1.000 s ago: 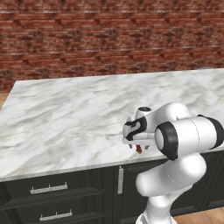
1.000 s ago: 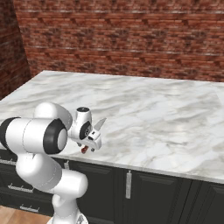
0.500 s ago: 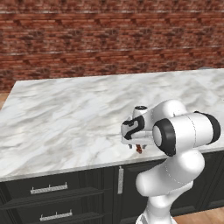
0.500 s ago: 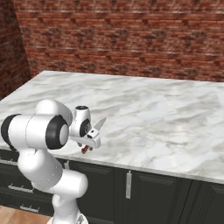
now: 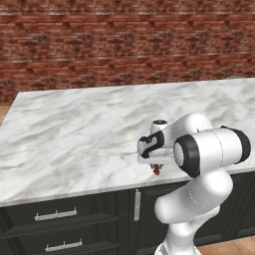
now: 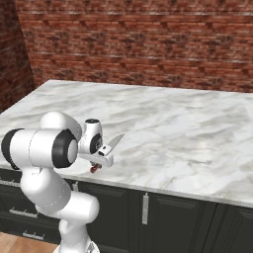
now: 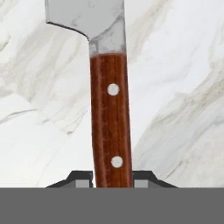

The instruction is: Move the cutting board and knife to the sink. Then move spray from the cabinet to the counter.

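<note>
Hand view: gripper (image 7: 112,177) grips unmarked knife (image 7: 109,100) above counter (image 7: 183,87).

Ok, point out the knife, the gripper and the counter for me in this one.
knife (image 7: 110,118): hand view, middle of the reddish wooden handle.
gripper (image 7: 112,177): hand view, midway between the dark fingertips flanking the handle.
counter (image 5: 74,134): left base view, bare marble top.

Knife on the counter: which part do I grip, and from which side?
Grip the knife by its brown riveted handle, coming straight down from above, fingers straddling its narrow width. It lies flat on the counter, and the handle is thicker than the blade.
</note>
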Available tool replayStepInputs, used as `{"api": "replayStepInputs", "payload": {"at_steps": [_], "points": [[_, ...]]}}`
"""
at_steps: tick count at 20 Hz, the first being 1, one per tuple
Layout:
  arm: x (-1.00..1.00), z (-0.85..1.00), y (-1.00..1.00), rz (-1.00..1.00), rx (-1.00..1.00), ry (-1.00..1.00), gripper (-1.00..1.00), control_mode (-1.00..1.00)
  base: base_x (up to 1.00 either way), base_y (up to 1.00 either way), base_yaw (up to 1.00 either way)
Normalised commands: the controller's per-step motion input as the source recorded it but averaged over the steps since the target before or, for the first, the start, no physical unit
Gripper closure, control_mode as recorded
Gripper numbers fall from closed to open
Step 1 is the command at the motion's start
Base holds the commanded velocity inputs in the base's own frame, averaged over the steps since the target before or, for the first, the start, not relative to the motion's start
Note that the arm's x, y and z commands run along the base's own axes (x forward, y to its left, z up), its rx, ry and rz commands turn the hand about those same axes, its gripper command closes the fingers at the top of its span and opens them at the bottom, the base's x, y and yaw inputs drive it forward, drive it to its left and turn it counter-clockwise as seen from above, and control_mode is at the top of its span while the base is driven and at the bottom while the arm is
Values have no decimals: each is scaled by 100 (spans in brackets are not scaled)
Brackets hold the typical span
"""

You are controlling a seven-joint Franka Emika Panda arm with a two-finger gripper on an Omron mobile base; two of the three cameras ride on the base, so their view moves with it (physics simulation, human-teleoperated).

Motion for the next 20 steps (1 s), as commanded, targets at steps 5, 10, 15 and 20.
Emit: {"api": "replayStepInputs", "payload": {"at_steps": [5,10,15,20], "points": [[0,1,2,-1,0,0,100,-100,0,0,0],[-6,76,0,-4,0,-9,100,-100,0,0,0],[-13,81,0,-2,0,-12,100,-100,0,0,0],[0,40,0,-4,0,-3,100,-100,0,0,0]]}}
